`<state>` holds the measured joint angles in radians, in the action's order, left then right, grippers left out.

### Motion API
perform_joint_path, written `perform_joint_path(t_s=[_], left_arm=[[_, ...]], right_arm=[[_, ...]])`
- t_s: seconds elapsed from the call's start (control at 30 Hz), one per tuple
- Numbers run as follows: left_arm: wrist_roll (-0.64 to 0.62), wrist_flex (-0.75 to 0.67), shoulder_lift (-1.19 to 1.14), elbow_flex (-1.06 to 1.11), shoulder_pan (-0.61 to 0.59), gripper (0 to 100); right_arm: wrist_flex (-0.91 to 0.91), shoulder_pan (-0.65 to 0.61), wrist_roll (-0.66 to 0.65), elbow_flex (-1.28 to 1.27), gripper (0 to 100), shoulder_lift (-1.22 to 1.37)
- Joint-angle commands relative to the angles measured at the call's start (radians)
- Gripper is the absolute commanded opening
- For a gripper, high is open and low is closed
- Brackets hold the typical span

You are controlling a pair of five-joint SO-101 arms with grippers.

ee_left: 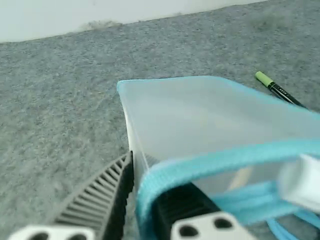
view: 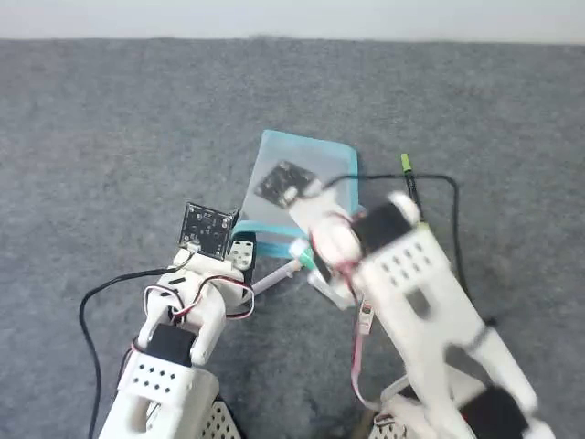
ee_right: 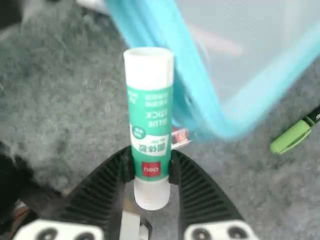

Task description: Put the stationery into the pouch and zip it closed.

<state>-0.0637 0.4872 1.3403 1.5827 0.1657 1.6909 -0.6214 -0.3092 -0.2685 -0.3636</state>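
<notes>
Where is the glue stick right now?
In the right wrist view the glue stick is held in the right gripper, with its free end close beside the blue edge of the pouch. A green pen lies farther off on the grey carpet.

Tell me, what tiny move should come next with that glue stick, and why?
Probably ease the glue stick forward into the mouth of the pouch. The right end effector grips the stick with its tip right beside the pouch's blue rim. The left end effector pinches that rim and lifts it, so the way in looks open.
</notes>
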Motion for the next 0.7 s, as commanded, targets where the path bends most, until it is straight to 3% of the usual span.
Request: perform_joint_path(t_s=[0.0,0.3,0.5,0.57,0.67], left_arm=[[0.044,-0.032,0.012,-0.015,0.012,1],[0.066,-0.031,0.012,-0.012,0.020,1],[0.121,-0.029,0.018,0.016,0.137,1],[0.124,-0.029,0.020,0.019,0.150,1],[0.124,-0.029,0.020,0.021,0.149,1]], right_arm=[[0.044,-0.002,0.046,0.203,0.6,0.173],[0.099,0.110,0.150,0.568,0.6,0.444],[0.099,0.085,0.193,0.730,1.2,0.561],[0.099,0.064,0.189,0.772,5.8,0.599],[0.097,0.022,0.189,0.809,20.6,0.647]])
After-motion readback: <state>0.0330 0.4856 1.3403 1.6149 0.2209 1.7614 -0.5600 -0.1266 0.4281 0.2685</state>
